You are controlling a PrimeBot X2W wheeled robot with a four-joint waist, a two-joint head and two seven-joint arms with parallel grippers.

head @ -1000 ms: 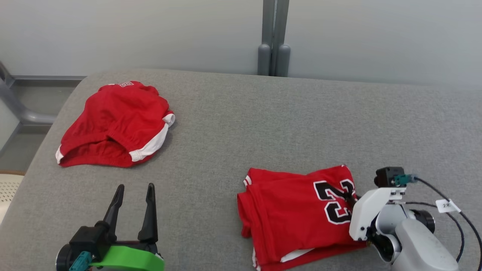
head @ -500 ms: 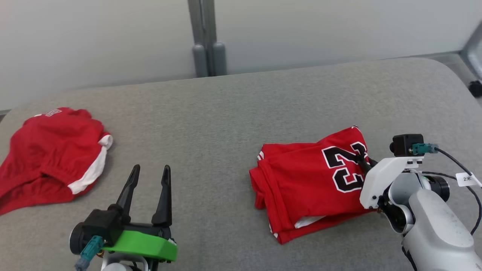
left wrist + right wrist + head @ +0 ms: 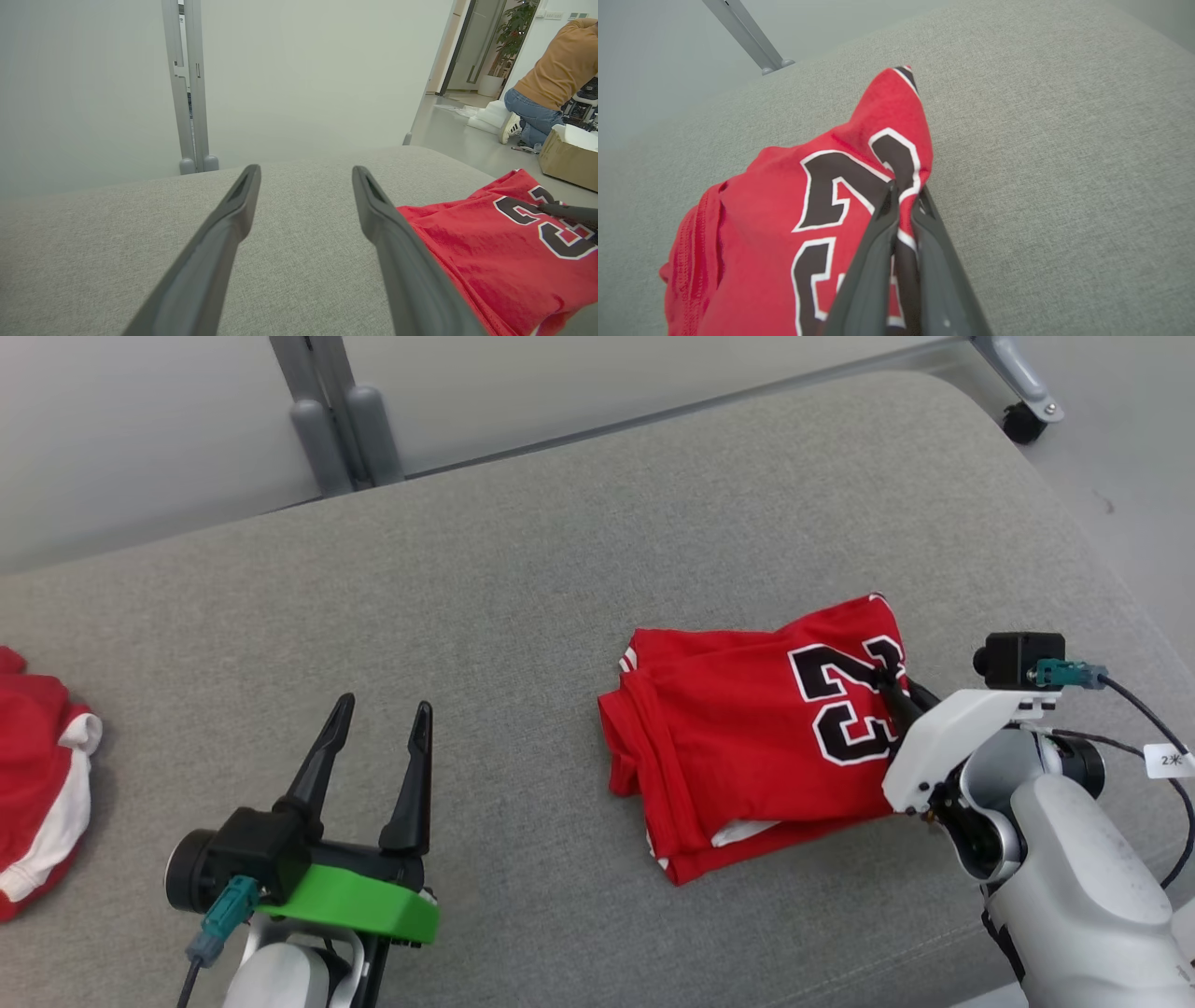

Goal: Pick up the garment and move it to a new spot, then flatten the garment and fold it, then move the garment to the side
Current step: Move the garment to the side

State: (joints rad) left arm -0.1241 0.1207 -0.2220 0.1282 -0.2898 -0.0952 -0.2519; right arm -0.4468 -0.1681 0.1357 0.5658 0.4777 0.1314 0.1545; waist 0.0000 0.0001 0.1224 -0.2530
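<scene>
Right gripper: clenched on the garment, dark fingers drawn together with a pinch of red cloth between them, right at the black-and-white numeral. Bites the printed edge, holds it up in a small ridge, and leaves the corner beyond the fingertips peaked above the grey table.

Garment: a red jersey, folded into a rough rectangle of several layers, with white trim peeping out at the near edge. Lies on the right half of the table, flat except at the pinched side. Stretches away from the right gripper toward the table's middle; gripped at its right-hand edge only, with the arm's pale wrist just beside it and nearer the robot.

Left gripper: released, fingers spread wide and holding nothing. Sits low at the near left over bare grey fabric, well apart from the garment. In the left wrist view, points across the table toward a pale wall, with the garment showing past the finger on that view's right and the other arm's dark fingertips on the numeral.

Elsewhere: a second red garment with white trim at the table's far left, well apart from both grippers; a grey post behind the table; off past the table's end, a person in an orange top and jeans, kneeling by a cardboard box.
</scene>
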